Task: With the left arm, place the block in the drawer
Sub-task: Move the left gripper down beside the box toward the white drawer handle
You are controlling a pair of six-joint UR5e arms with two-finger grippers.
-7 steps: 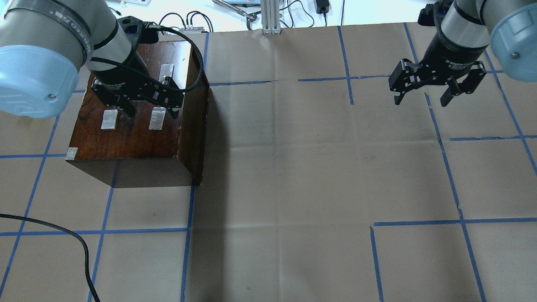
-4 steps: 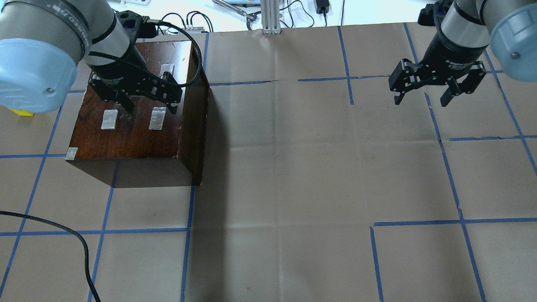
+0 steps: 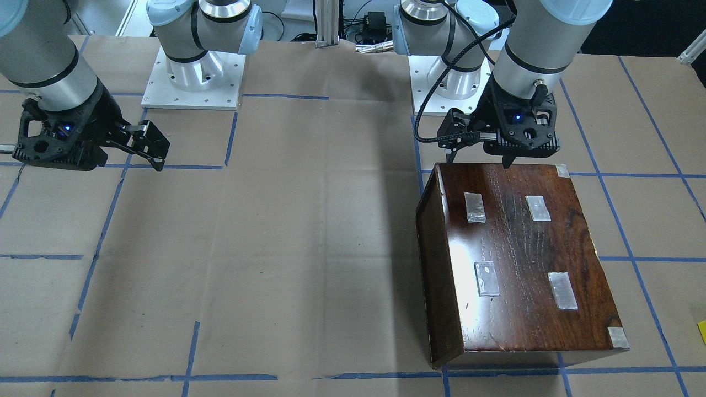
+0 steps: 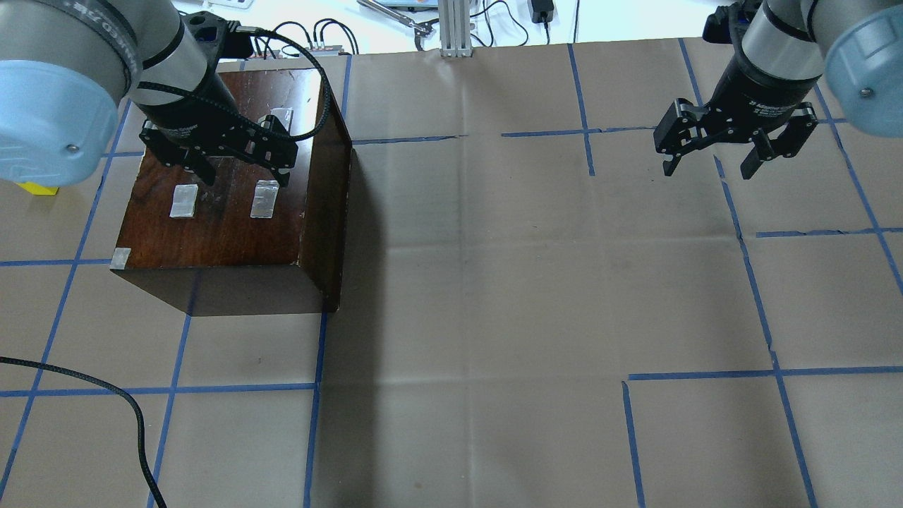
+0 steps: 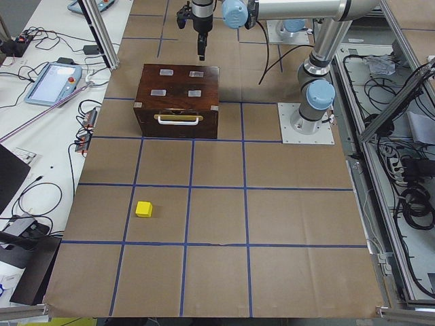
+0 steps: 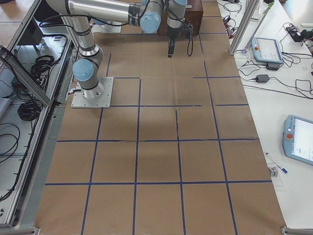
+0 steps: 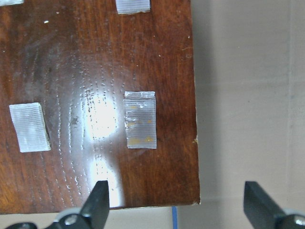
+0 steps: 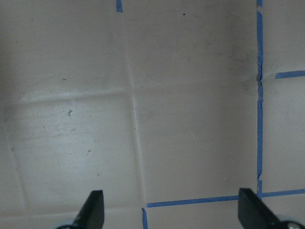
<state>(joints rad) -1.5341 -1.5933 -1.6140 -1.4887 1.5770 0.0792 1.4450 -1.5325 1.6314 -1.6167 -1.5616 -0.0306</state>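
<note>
You shifted the left gripper (image 4: 245, 176), spread wide and empty, a little across the top of the dark box (image 4: 219, 226), while the yellow block (image 5: 143, 208) lay ungrasped on the table (image 5: 217, 224), well apart, and the drawer (image 5: 178, 123) seemed closed.

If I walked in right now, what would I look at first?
Probably the big, shiny dark-brown wooden box with silvery tape patches, on the brown paper at the robot's left side, with the black left gripper open above it. Next comes the small bright yellow block, alone on the paper well away from the box. The black right gripper hangs open over bare paper on the other side.
</note>
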